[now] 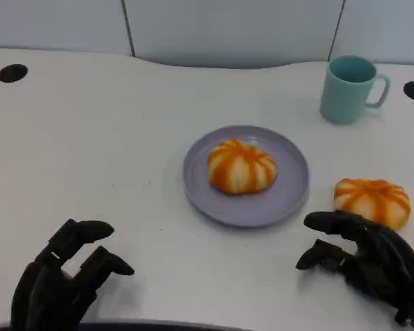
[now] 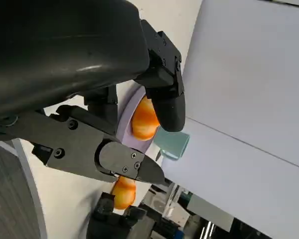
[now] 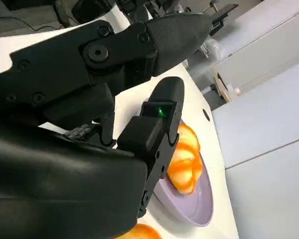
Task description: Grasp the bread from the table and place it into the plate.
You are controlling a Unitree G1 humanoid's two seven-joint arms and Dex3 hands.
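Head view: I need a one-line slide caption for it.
One bread sits on the purple plate; the open right robot hand nears a second bread on the table.

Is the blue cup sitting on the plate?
No, the cup stands on the table, apart from the plate that holds a bread.

Past my left hand point(image 2: 139, 124), fingers apart and holding nothing, I see one orange-striped bun point(image 2: 142, 120) on the lilac plate point(image 2: 125, 112). A teal mug point(image 2: 173, 142) stands beyond it, and a second bun point(image 2: 122, 192) lies off the plate.
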